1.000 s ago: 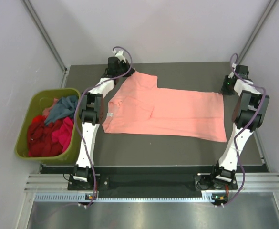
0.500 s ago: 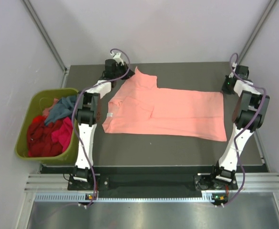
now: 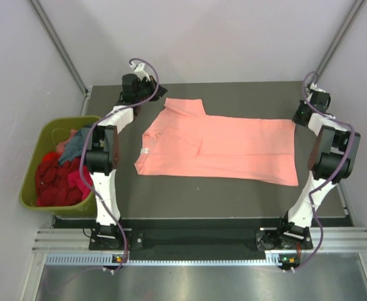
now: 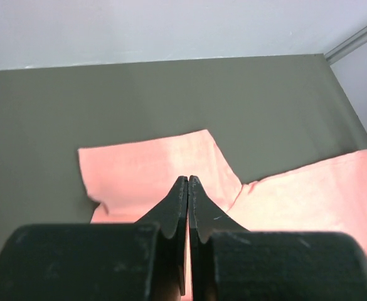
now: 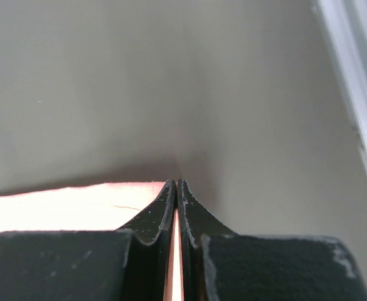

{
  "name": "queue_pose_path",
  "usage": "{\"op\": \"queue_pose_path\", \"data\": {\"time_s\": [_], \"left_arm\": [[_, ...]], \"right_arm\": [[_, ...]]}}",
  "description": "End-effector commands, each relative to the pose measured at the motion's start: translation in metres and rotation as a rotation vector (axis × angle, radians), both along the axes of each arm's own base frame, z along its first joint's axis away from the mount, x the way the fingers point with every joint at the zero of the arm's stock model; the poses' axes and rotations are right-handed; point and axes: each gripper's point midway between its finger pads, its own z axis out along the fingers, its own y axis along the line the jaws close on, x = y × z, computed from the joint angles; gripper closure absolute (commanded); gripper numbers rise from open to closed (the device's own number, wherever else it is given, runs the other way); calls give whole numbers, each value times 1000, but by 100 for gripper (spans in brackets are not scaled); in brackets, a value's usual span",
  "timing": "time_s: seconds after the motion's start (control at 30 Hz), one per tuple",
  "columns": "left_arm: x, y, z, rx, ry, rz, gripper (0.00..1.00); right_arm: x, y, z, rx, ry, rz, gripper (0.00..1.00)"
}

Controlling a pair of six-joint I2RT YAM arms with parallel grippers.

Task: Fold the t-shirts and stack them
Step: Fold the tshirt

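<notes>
Left arm has swung away to the left since a second ago, and the sleeve (image 4: pixel 148 169) it had raised now lies flat on the table (image 3: pixel 202 194). Left gripper (image 4: pixel 188 180) is up off the cloth, fingers pressed tight together, and I see nothing caught between them; the wrist camera looks down past the tips onto that sleeve. Over on the far right, the right gripper (image 5: pixel 176 183) has hardly shifted. Its fingers are closed too, tips sitting right at the far right corner of the salmon-pink t-shirt (image 3: pixel 227 147). A thin line of pink shows through the slit between them, but I can't tell whether any cloth is actually nipped.

That t-shirt is spread across the middle of the table, collar end toward the left arm, hem toward the right, mostly flat with a crease near the middle. Beside the table on the left stands the olive-green bin (image 3: pixel 31 166), and in it are the red t-shirt (image 3: pixel 48 182), the magenta t-shirt (image 3: pixel 83 179) and the teal-blue t-shirt (image 3: pixel 76 145), heaped loosely together.
</notes>
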Motion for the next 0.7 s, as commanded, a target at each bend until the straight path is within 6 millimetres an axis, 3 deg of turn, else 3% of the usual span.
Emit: {"op": "queue_pose_path", "data": {"time_s": [0.0,0.07,0.1,0.13,0.23,0.27,0.33,0.43,0.57,0.67], "left_arm": [[-12,13,45,-7,-102,-5,100],[-20,18,39,-3,-76,-4,100],[-24,21,47,-2,-89,5,100],[-26,24,44,2,-75,18,100],[-24,23,34,35,-43,-2,100],[-21,19,36,34,-36,-21,96],[-12,17,16,15,4,-21,80],[3,18,-1,16,21,0,70],[28,21,-26,40,42,25,61],[42,22,-40,53,63,38,59]], "right_arm": [[10,-9,58,-57,-167,-39,100],[4,-10,60,-50,-172,-64,100],[3,-9,59,-46,-187,-69,100],[3,-7,60,-37,-192,-64,100],[3,1,53,2,-180,-43,100],[3,3,51,15,-176,-41,100],[4,8,50,36,-177,-28,100],[3,12,48,56,-179,-19,100],[3,14,46,71,-177,-12,100],[3,14,46,66,-176,-10,100]]}}
